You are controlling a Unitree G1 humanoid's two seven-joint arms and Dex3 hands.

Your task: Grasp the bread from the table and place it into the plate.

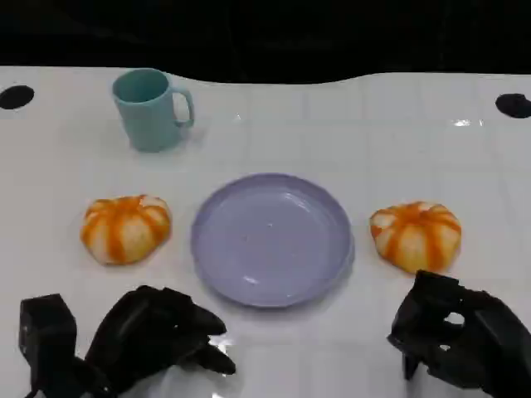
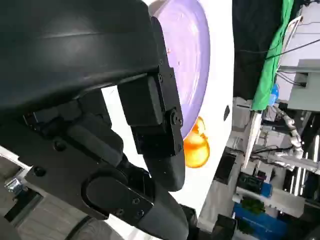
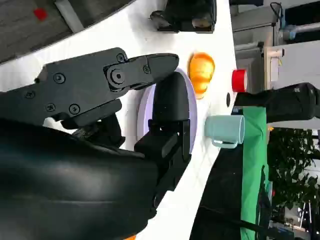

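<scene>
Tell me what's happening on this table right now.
A robot sits at a white table with an empty purple plate in the middle and an orange-striped bread roll on each side, the left roll and the right roll. Its left hand and right hand rest near the front edge, holding nothing. A teal mug stands farther back. No bread is on the plate yet.

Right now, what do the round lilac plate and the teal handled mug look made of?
Round lilac plate: glossy, probably plastic or glazed ceramic; soft highlights across its surface. Teal handled mug: smooth, duller sheen, uniform colour; plastic or ceramic, can't tell which.
</scene>
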